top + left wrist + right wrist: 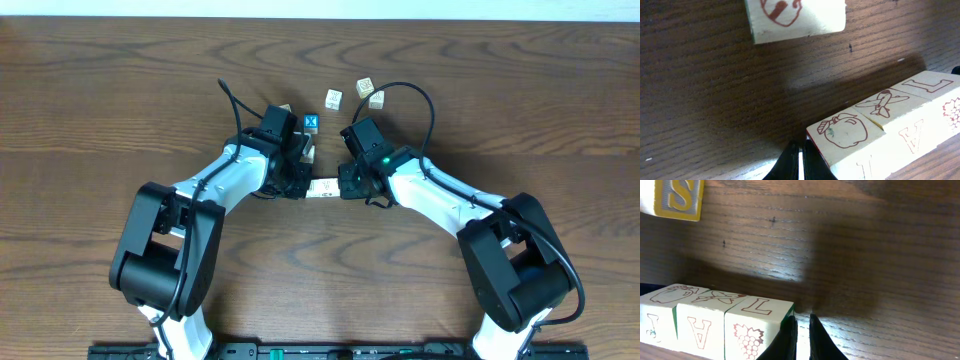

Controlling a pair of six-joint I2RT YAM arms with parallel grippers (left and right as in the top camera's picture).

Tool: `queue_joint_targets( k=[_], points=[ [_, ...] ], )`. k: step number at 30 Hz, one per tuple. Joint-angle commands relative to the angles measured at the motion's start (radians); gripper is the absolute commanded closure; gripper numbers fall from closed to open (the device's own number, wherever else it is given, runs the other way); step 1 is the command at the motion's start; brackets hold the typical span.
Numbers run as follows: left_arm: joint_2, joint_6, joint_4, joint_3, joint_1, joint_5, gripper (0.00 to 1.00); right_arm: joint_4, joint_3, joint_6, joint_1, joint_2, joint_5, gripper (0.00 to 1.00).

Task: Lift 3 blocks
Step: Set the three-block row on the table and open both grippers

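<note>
From above, the three blocks (322,188) lie end to end in a short row at the centre of the frame on the table (100,90), with the left gripper (303,186) at one end and the right gripper (342,186) at the other. A blue cube (310,123) and a few loose cubes (333,98) sit above them.

In the left wrist view, the row fills the lower right, showing an apple, a plane and an L. The fingers at bottom centre are pressed together on nothing, right beside the apple end. A cube with a red drawing (795,17) sits at the top.

In the right wrist view, the row sits at lower left. The fingers at bottom centre are all but closed and empty, just beside the L end. A yellow-faced S cube (679,199) sits at upper left.
</note>
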Motion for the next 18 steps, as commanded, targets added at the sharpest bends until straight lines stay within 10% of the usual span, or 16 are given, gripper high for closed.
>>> queue_joint_targets(
  k=[1, 12, 18],
  points=[
    [0.031, -0.002, 0.021, 0.0, -0.057, 0.085, 0.92, -0.002, 0.033, -0.008, 0.06, 0.012, -0.078, 0.91],
    [0.031, -0.002, 0.014, 0.0, -0.053, -0.014, 0.87, -0.098, 0.033, -0.042, 0.05, 0.012, 0.074, 0.81],
    [0.031, -0.002, 0.01, 0.0, -0.026, -0.014, 0.87, -0.098, 0.033, -0.042, 0.036, 0.011, 0.085, 0.99]
  ],
)
